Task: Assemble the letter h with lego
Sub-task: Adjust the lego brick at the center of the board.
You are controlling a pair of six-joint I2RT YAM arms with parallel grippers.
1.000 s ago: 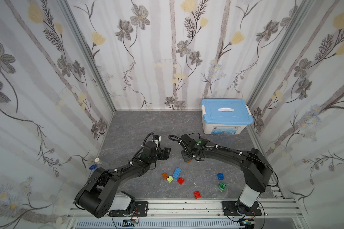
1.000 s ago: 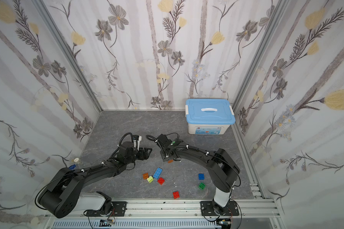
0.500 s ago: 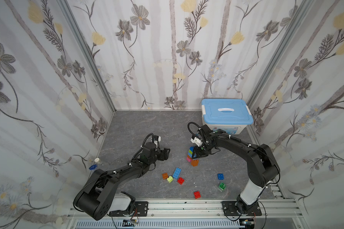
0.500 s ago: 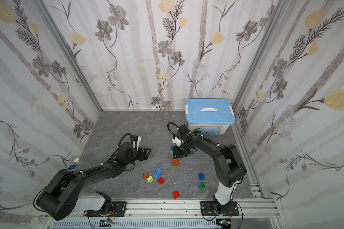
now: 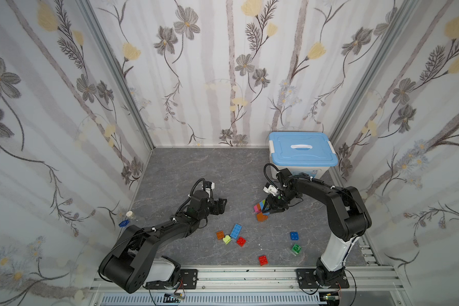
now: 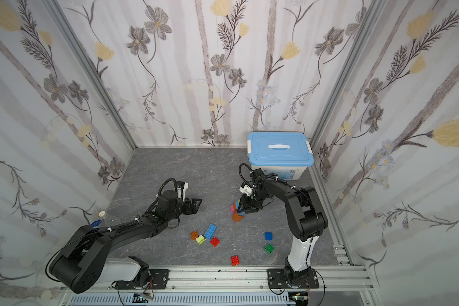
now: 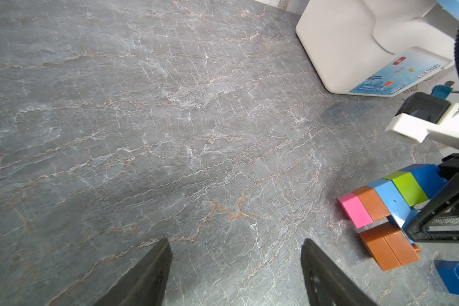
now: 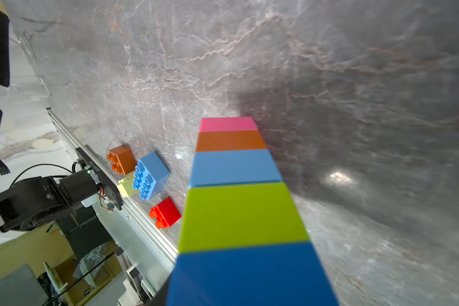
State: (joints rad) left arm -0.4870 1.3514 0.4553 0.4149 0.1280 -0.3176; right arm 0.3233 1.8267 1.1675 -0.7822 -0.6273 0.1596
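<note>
Assembly (image 7: 392, 197): a column of pink, orange, light-blue, lime and blue bricks, with an orange leg (image 7: 388, 246) set beside it. It sits on the grey floor (image 7: 143, 132), right of centre, in front of the storage box (image 5: 302, 156). The pink end is low at the floor. We cannot tell whether the whole piece lies flat or tips up.

Right gripper (image 5: 273, 209): at the blue end, with the column running out from between the jaws. We cannot tell whether they pinch it or stand slack around it.

Handling, our read: light, stiff, glossy plastic with slick flat sides. Gripped at one end, a long column levers on its stud joints. We would clamp across flat faces nearer the middle, never by the leg.

Left gripper (image 7: 235, 242): jaws spread wide, empty, over bare floor, well apart from the assembly.

Loose pieces: orange brick (image 5: 220, 234), long light-blue brick (image 5: 235, 230), lime brick (image 5: 226, 239) and red brick (image 5: 241, 241) cluster between the arms. Blue brick (image 5: 294, 235), green brick (image 5: 296, 248) and second red brick (image 5: 262, 260) lie toward the rail (image 5: 249, 273). None touches the assembly.

The box, close behind the right arm, likely cramps any retreat that way.
</note>
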